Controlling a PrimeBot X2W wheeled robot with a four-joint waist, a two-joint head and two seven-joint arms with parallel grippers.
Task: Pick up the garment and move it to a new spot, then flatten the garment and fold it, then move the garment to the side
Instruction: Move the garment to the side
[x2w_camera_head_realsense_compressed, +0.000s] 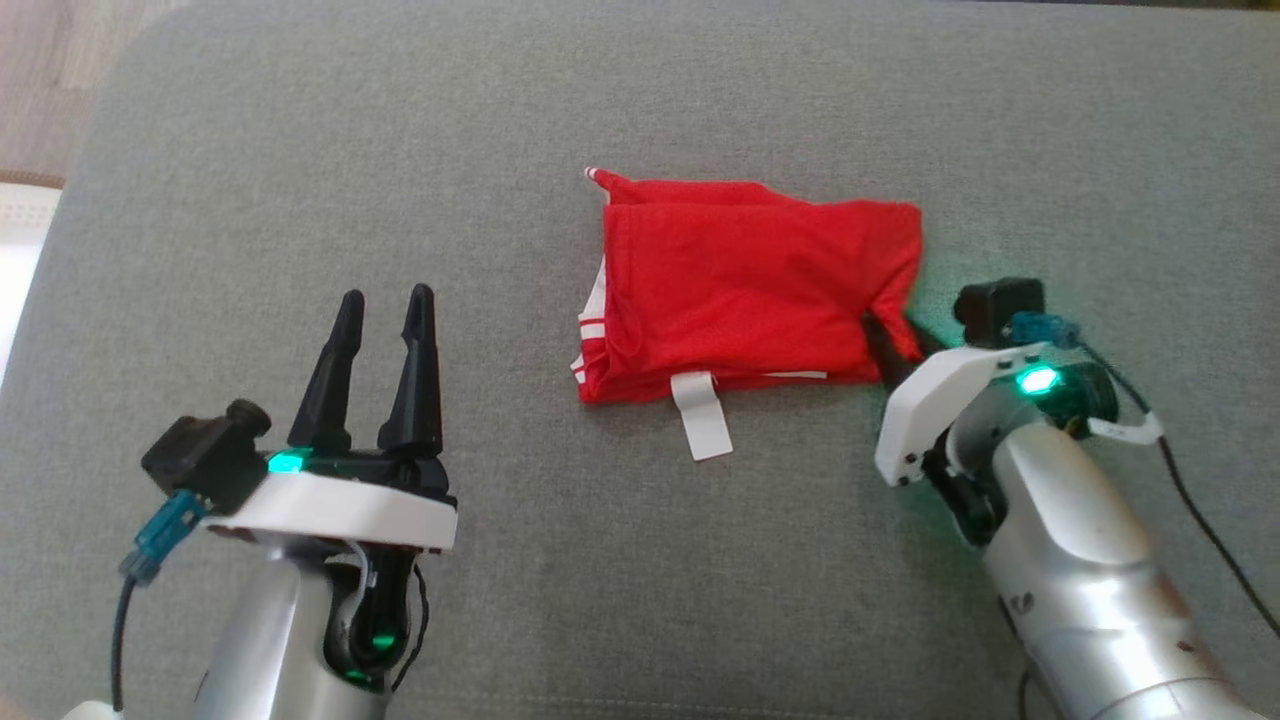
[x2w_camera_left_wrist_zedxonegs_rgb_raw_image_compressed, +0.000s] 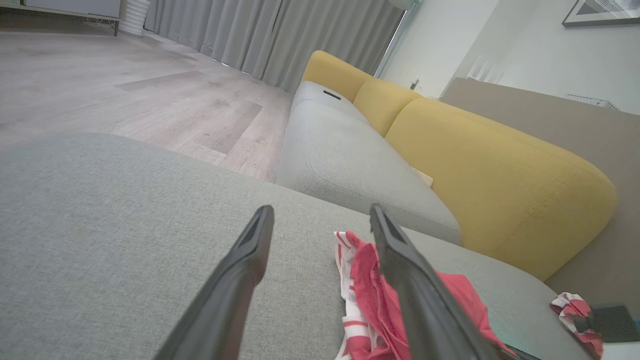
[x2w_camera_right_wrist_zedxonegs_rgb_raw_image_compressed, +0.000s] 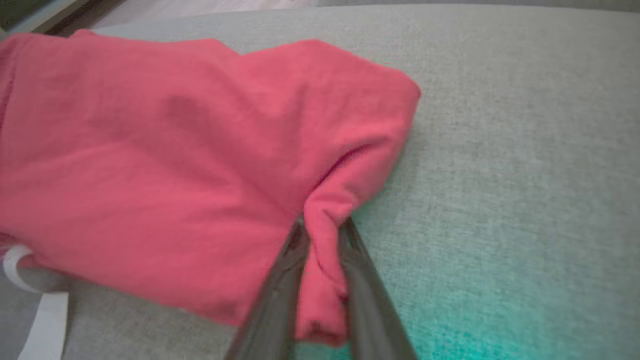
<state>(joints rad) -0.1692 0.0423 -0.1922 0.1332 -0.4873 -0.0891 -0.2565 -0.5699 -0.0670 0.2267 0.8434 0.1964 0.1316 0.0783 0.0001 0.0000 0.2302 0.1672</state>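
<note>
Soft, even daylight fills all three views, leaving only a thin, faint shadow under the near edge of the garment (x2w_camera_head_realsense_compressed: 740, 290) on the grey cushion (x2w_camera_head_realsense_compressed: 640, 580). In the head view, a pale strip (x2w_camera_head_realsense_compressed: 15, 270) at the left edge is blown out to white. A green lamp (x2w_camera_head_realsense_compressed: 1037, 380) on the right wrist throws a teal wash over the cushion, strongest at the lower right of the right wrist view. There the red cloth looks washed-out pink and soft. The fingers of the right tool (x2w_camera_right_wrist_zedxonegs_rgb_raw_image_compressed: 322, 226) and the left tool (x2w_camera_left_wrist_zedxonegs_rgb_raw_image_compressed: 321, 211) blur close to the lens. The left wrist view bows the sofa (x2w_camera_left_wrist_zedxonegs_rgb_raw_image_compressed: 500, 185) toward its edges.
</note>
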